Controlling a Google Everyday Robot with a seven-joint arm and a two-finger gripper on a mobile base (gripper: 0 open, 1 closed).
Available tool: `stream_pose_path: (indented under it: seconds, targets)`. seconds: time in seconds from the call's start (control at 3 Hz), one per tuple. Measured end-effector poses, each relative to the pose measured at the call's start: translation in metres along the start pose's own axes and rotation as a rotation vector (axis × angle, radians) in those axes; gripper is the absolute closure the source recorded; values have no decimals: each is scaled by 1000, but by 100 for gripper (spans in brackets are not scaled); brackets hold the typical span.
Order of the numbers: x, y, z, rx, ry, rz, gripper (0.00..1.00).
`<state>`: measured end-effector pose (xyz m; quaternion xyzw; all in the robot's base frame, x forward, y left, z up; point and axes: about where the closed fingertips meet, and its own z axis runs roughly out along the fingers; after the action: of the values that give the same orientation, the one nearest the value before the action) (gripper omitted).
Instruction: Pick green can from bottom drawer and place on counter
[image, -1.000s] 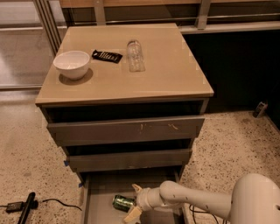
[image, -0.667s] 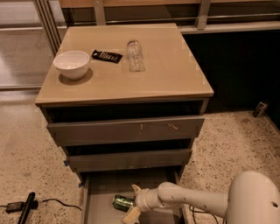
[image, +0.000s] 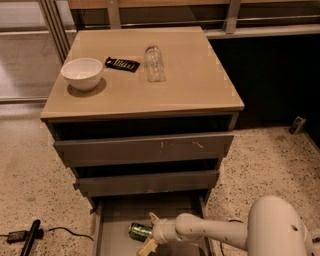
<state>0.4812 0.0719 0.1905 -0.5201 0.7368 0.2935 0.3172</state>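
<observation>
The green can (image: 139, 231) lies on its side on the grey floor of the pulled-out bottom drawer (image: 114, 242), in the lower middle of the camera view. My gripper (image: 149, 232) reaches in from the right on a white arm and stands open. One pale fingertip (image: 152, 217) is just behind the can's right end and the other sits in front of it. The can rests on the drawer floor. The beige counter (image: 192, 85) tops the cabinet above.
On the counter stand a white bowl (image: 82, 73), a flat black item (image: 122, 64) and a clear bottle. The two upper drawers (image: 145, 148) stick out slightly. A black tool with a cable (image: 29, 238) lies on the speckled floor at left.
</observation>
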Motion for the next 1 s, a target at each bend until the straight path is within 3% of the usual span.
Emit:
stream_pose_path:
  seconds: [1.0]
  targets:
    - [39, -11, 33, 25, -21, 60, 0]
